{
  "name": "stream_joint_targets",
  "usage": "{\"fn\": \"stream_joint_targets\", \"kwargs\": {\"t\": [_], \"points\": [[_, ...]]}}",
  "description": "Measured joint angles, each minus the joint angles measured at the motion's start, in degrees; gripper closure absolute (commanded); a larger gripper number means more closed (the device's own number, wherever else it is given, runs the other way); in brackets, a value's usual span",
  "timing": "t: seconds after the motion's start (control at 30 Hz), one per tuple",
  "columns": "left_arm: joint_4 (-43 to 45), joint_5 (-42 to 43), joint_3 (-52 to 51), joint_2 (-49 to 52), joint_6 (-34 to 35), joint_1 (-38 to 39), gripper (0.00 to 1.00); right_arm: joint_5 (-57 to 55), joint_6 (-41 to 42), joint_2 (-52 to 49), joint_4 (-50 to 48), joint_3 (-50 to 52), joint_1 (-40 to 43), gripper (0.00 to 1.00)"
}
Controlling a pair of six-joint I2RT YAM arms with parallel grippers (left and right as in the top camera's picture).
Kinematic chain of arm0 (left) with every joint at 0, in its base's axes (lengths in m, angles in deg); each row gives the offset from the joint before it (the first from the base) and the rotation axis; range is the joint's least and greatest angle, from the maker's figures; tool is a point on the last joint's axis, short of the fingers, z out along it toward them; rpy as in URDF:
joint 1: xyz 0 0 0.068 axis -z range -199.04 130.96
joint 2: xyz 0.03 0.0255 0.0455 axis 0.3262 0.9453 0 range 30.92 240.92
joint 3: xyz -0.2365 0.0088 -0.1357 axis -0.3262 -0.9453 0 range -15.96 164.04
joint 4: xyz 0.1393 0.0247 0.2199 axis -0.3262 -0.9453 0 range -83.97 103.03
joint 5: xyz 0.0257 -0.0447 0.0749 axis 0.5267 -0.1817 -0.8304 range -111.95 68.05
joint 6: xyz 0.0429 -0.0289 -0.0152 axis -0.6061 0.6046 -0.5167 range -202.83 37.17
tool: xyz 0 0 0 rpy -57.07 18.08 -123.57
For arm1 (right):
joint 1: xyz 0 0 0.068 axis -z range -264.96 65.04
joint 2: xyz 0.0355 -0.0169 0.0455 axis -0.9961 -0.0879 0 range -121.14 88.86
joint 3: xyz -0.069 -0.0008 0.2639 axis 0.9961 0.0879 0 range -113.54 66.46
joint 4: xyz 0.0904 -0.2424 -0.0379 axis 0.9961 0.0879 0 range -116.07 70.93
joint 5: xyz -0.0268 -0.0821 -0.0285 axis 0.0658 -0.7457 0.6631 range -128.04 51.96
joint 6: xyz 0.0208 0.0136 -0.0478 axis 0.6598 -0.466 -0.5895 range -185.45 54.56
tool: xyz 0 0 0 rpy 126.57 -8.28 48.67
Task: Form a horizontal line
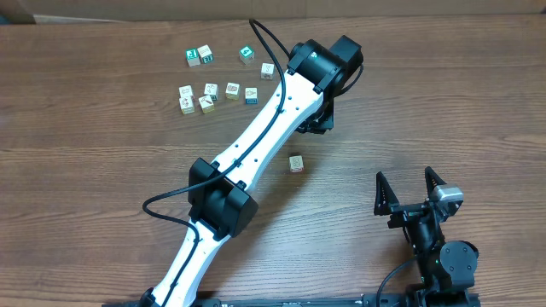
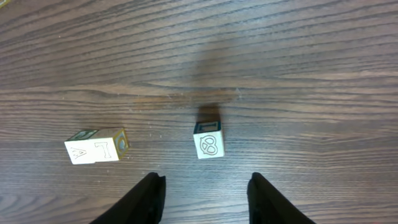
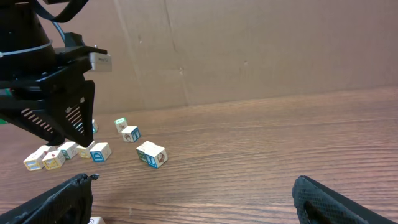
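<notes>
Wood table [image 1: 444,102]: horizontal line [image 1: 232,90] runs left-right, gappy; left claw [image 2: 205,182] part-open, empty; right claw [image 1: 404,177] wide

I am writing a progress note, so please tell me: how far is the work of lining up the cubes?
Done: about four cubes form a rough row, with small gaps. In hand: nothing is held; the left gripper hovers open just short of one cube, and the right gripper rests open, away from the cubes. Left: closing the gaps and perhaps adding scattered ones, such as the lone cube.

White-shelled left arm [image 1: 264,136], black joints [image 1: 223,203] and cables [image 1: 162,205]; black right arm [image 1: 437,247].
</notes>
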Motion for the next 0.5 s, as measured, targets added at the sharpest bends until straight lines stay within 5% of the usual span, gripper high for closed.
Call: {"fn": "stream_joint_targets", "kwargs": {"t": [0.3,0.5], "points": [[0.4,0.0,0.0,0.0,0.0,0.0,0.64,0.0,0.0,0.0,0.0,0.0,0.0,0.0],[0.7,0.0,0.0,0.0,0.0,0.0,0.54,0.0,0.0,0.0,0.0,0.0,0.0,0.0]]}}
